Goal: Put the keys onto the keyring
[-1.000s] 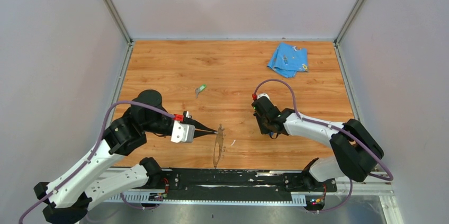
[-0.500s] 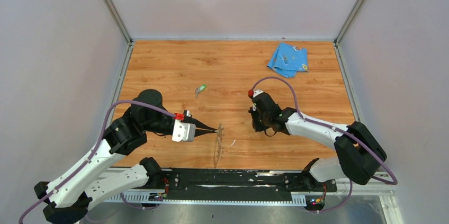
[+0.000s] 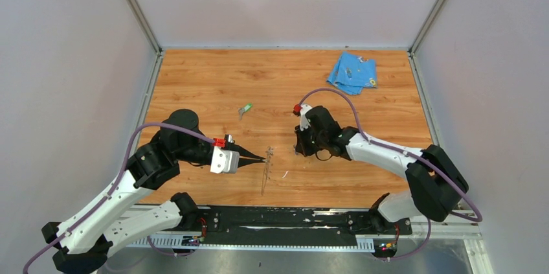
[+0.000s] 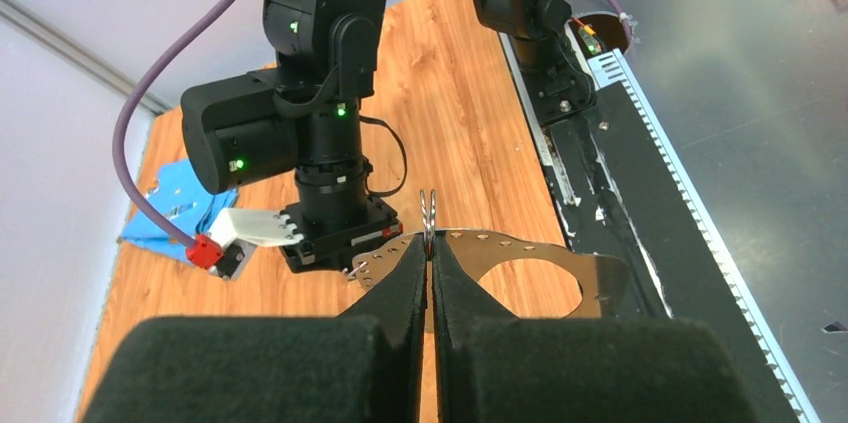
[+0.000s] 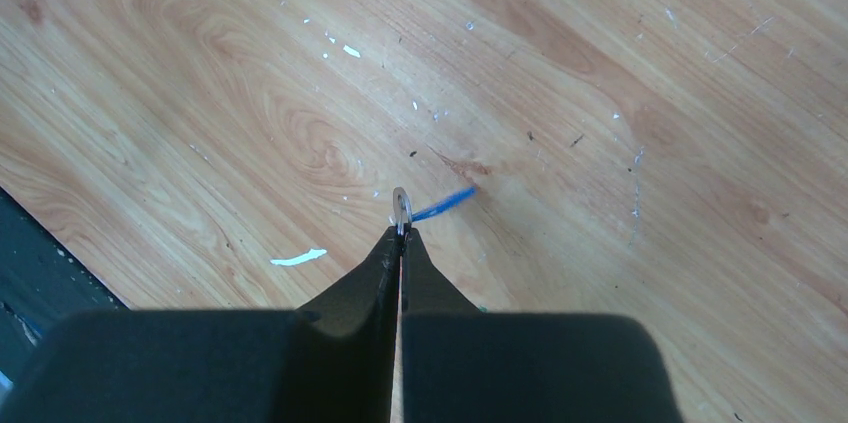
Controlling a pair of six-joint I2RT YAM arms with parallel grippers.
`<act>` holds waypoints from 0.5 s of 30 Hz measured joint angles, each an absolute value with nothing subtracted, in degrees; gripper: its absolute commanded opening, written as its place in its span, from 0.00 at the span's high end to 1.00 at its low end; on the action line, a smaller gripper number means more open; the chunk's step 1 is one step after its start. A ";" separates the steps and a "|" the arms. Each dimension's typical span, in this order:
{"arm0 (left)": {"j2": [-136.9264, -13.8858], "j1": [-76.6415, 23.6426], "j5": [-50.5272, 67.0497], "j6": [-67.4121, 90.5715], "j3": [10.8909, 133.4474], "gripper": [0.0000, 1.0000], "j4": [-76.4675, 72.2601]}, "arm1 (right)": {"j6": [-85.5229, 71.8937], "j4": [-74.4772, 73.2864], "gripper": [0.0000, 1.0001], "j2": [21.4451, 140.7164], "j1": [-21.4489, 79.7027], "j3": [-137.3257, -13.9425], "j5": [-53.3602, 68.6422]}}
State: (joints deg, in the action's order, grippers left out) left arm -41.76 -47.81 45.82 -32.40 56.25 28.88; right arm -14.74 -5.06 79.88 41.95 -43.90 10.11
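My left gripper (image 3: pixel 266 157) is shut on the keyring (image 3: pixel 265 173), a thin grey metal band with small holes, and holds it on edge well above the table. In the left wrist view the band (image 4: pixel 520 248) curves to the right of my shut fingertips (image 4: pixel 428 246). My right gripper (image 3: pixel 298 150) is shut on the blue key; in the right wrist view its small metal ring (image 5: pixel 401 207) sticks out past the tips (image 5: pixel 401 235), with the blue head (image 5: pixel 445 205) beside it. The right gripper is a short way right of the keyring. The green key (image 3: pixel 245 111) lies on the table behind.
A light-blue cloth (image 3: pixel 353 72) lies at the back right of the wooden table (image 3: pixel 207 86). A small white scrap (image 3: pixel 283 174) lies between the grippers. The black base rail (image 3: pixel 285 219) runs along the near edge. Grey walls close in three sides.
My right arm has moved left and a little back with the blue key, closer to the keyring. My left arm has stayed put; the keyring has shifted only slightly.
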 measured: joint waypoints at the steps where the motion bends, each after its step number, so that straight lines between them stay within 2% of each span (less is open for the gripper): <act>1: -41.76 -47.81 45.82 -32.40 56.25 1.00 28.91 | -14.24 -4.93 1.00 80.01 41.95 -43.72 10.26; 5: -41.76 -47.81 45.84 -32.40 56.25 1.00 29.02 | -12.23 -3.38 1.00 77.67 41.95 -41.89 11.42; 11: -41.71 -47.81 46.15 -31.55 56.25 1.00 29.30 | -8.25 0.64 1.00 65.36 41.98 -37.91 14.70; 15: -41.56 -47.81 46.26 -31.24 56.25 1.00 29.28 | -7.64 4.71 1.00 61.52 42.00 -36.32 19.31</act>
State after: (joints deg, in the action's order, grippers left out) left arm -41.56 -47.81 46.26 -31.24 56.25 29.28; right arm -7.64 4.71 61.52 42.00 -36.32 19.31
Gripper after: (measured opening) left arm 0.006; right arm 0.010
